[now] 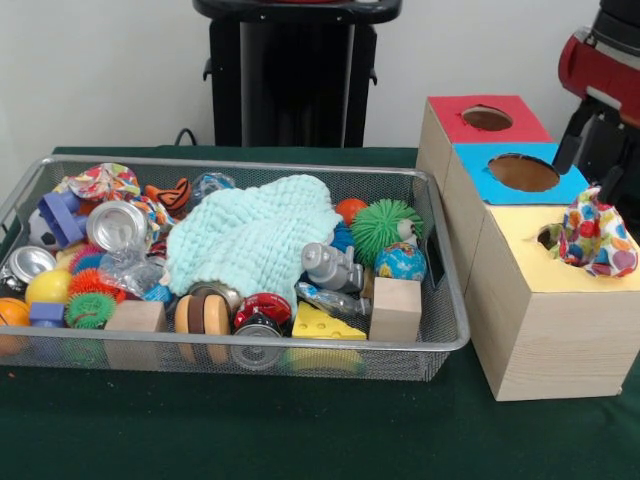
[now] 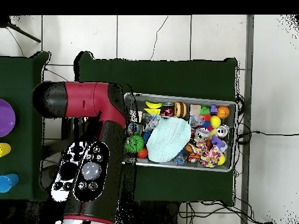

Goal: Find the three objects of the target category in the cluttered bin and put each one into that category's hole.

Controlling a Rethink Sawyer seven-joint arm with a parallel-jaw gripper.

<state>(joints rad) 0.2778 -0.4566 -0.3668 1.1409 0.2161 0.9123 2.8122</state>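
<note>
The red and black arm (image 2: 96,151) covers the boxes in the overhead view, and in the front view it comes down at the right edge. Its gripper (image 1: 598,165) is just behind the yellow box (image 1: 545,320); open or closed, I cannot tell. The wire bin (image 1: 445,335) stands left of the 3 boxes, full of toys w/ a mint cloth (image 1: 255,240) on top. A colourful spotted fabric piece (image 1: 597,235) sits in the yellow box's hole, just below the gripper.
</note>
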